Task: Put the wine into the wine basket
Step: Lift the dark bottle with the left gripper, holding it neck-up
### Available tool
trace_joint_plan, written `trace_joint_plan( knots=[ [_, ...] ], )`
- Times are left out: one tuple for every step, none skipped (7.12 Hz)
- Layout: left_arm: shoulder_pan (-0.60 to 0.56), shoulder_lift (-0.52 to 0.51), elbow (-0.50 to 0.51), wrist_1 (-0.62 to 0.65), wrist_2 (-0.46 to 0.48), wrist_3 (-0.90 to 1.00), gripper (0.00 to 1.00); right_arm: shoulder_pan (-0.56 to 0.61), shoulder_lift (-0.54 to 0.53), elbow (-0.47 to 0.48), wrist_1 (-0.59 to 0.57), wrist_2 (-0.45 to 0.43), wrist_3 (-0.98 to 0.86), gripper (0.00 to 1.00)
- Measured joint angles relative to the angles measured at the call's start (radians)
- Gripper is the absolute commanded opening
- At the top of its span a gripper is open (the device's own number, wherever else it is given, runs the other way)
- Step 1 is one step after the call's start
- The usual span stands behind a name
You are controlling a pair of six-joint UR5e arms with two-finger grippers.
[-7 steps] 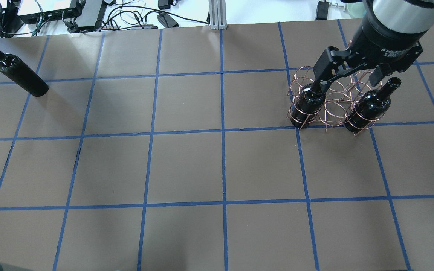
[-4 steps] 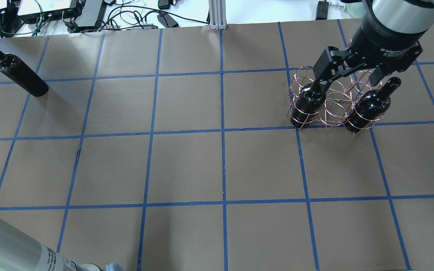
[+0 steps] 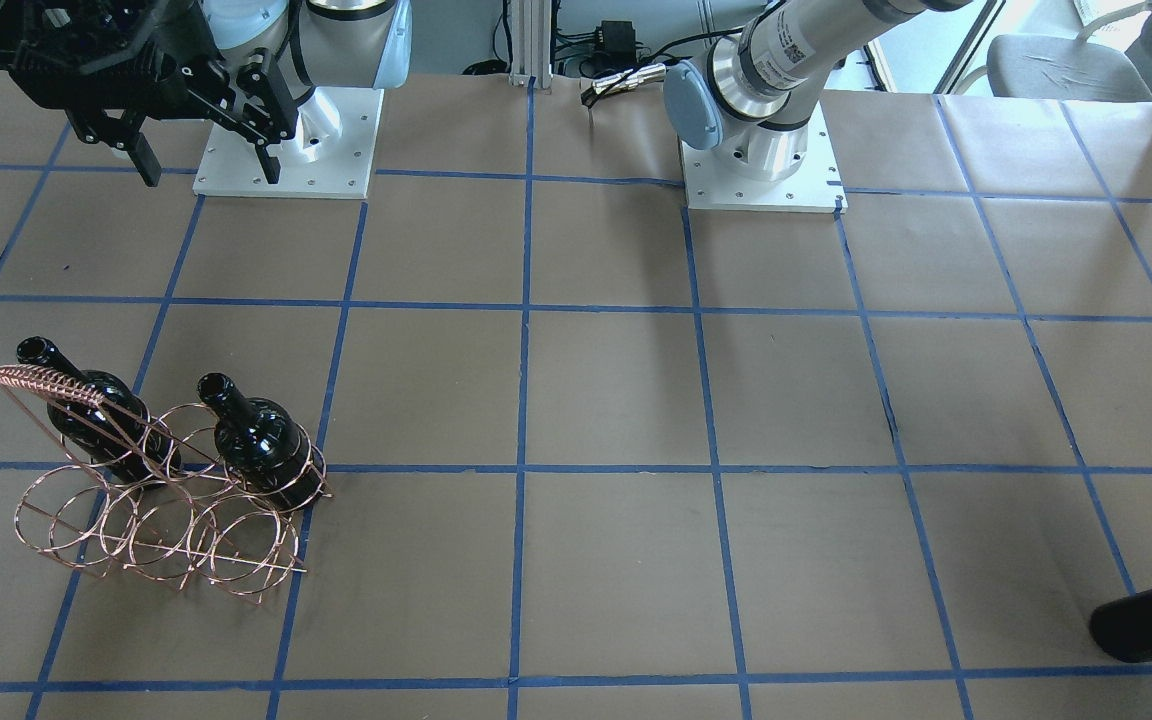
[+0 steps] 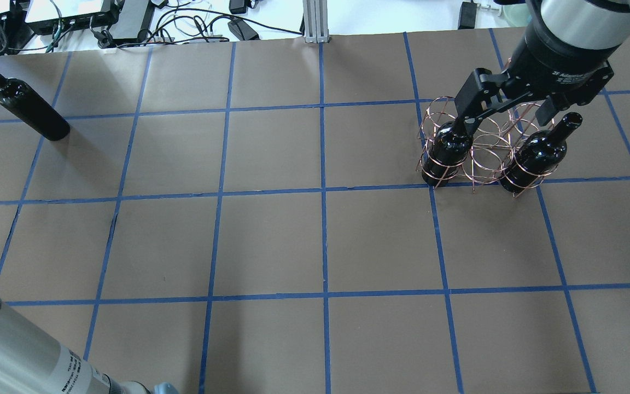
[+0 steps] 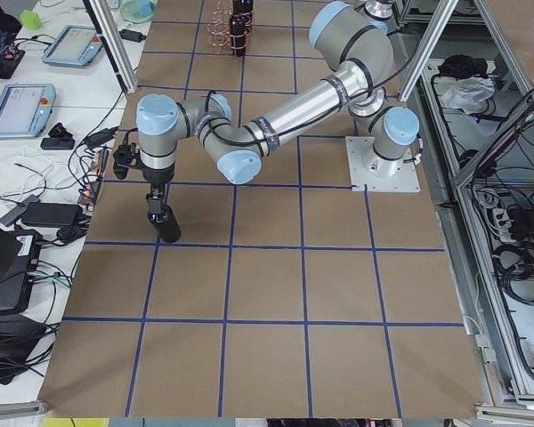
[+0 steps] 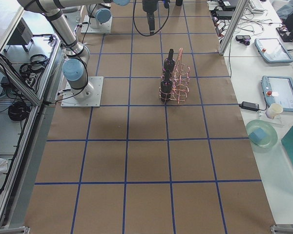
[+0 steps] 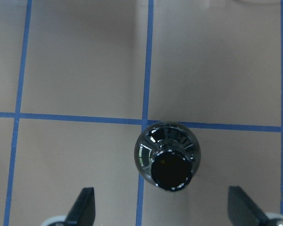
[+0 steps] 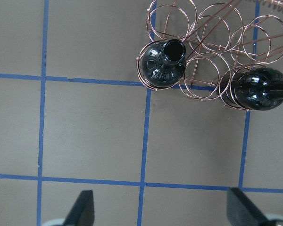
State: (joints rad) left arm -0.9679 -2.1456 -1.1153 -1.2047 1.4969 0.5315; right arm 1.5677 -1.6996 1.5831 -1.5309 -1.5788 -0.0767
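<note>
Your left end effector [image 7: 160, 190] is released. Its two fingers [image 7: 84, 208] stand wide apart and do not touch the glass. Between them you see the mouth of the loose bottle [image 7: 170, 157], a little off the middle line of the fingers. This bottle stands upright on the desk [image 4: 271, 241], on a crossing of the blue tape lines, at the far corner on the robot's left side and well apart from the basket [image 4: 484, 160]. In the side view it seems that the fingers are down at the level of the neck, but this view is too small to be sure.

Your right end effector [image 4: 503, 109] is also released, with its fingers [image 8: 85, 207] spread. It hangs over the desk beside the basket and holds nothing. The basket stands on the desk on the robot's right side. Two other bottles are upright in it: the first bottle [image 4: 446, 149] and the second bottle [image 4: 534, 156]. They sit in the two end rings of the row nearer to the robot, with one ring between them.
</note>
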Motion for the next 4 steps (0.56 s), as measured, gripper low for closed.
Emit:
trace_joint_plan(
  knots=[
    [0.000,-0.012,0.000,0.015,-0.013,-0.005,1.00,0.000,0.000,0.000,0.000,0.000,0.000,1.00],
    [0.000,-0.018,-0.001,0.028,-0.032,-0.011,1.00,0.000,0.000,0.000,0.000,0.000,0.000,1.00],
    [-0.001,-0.018,-0.001,0.035,-0.049,-0.013,1.00,0.000,-0.001,0.000,0.000,0.000,0.000,1.00],
    [-0.001,-0.019,-0.001,0.038,-0.067,-0.014,0.90,0.000,-0.001,0.000,0.000,0.000,0.000,1.00]
  ],
)
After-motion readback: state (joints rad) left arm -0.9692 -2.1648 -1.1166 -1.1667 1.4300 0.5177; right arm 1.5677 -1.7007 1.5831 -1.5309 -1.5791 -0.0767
